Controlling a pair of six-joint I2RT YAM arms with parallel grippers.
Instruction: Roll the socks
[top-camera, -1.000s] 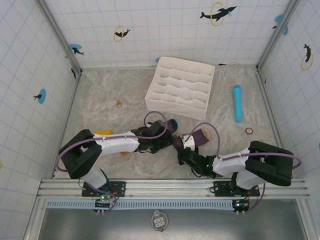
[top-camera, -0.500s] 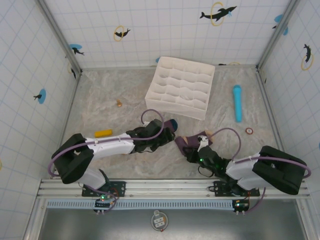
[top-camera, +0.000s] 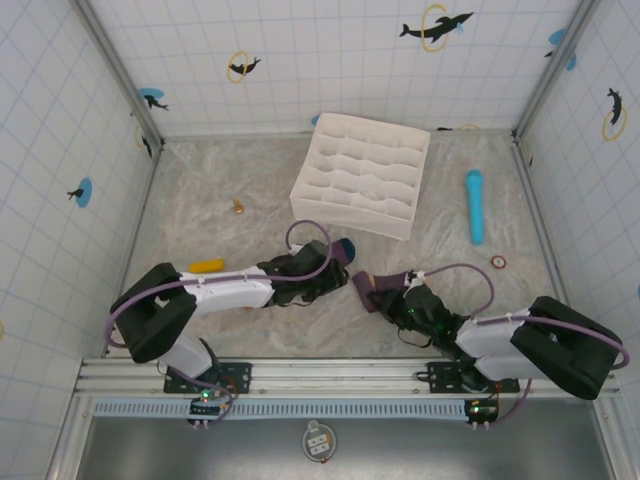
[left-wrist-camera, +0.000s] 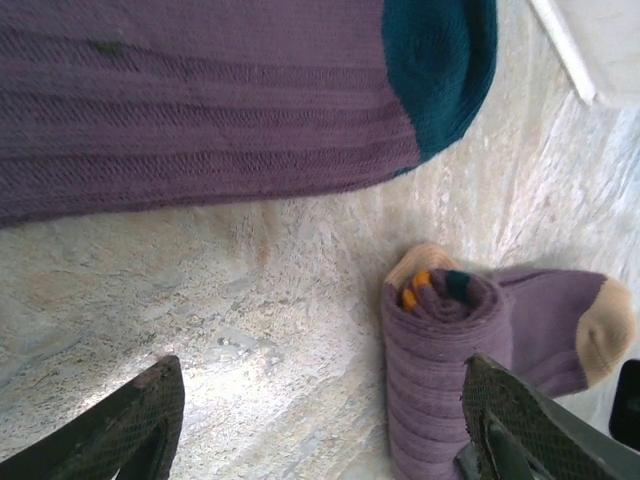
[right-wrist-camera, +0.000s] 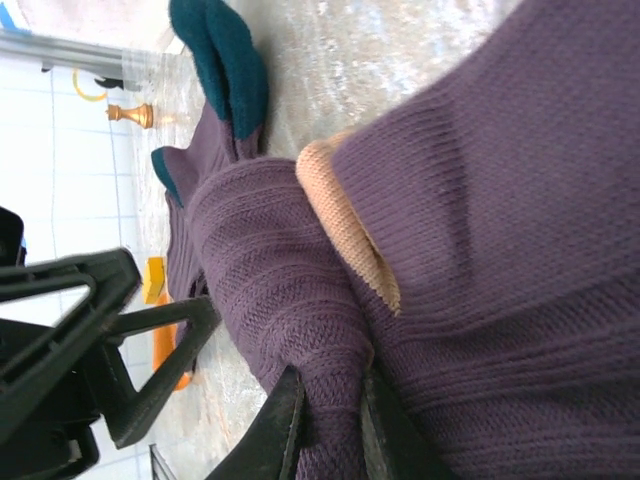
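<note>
One of the socks (left-wrist-camera: 190, 110), purple with a dark teal heel (left-wrist-camera: 440, 60), lies flat on the table. A tight purple roll (left-wrist-camera: 435, 370) with orange and teal at its core lies beside it, and a tan heel (left-wrist-camera: 605, 330) sticks out. My left gripper (left-wrist-camera: 320, 430) is open above the bare table, its right finger (left-wrist-camera: 515, 425) against the roll. My right gripper (right-wrist-camera: 330, 425) is shut on a fold of the purple sock (right-wrist-camera: 290, 300). From above, the roll (top-camera: 365, 288) lies between the left gripper (top-camera: 335, 272) and the right gripper (top-camera: 388, 297).
A white compartment organizer (top-camera: 362, 175) stands behind the socks. A light blue cylinder (top-camera: 474, 205) and a small red ring (top-camera: 498, 262) lie at the right. A yellow object (top-camera: 207, 266) and a small brown chess piece (top-camera: 239, 207) are at the left.
The right arm has moved a little to the right, away from the left gripper. The left jaws have narrowed a little.
</note>
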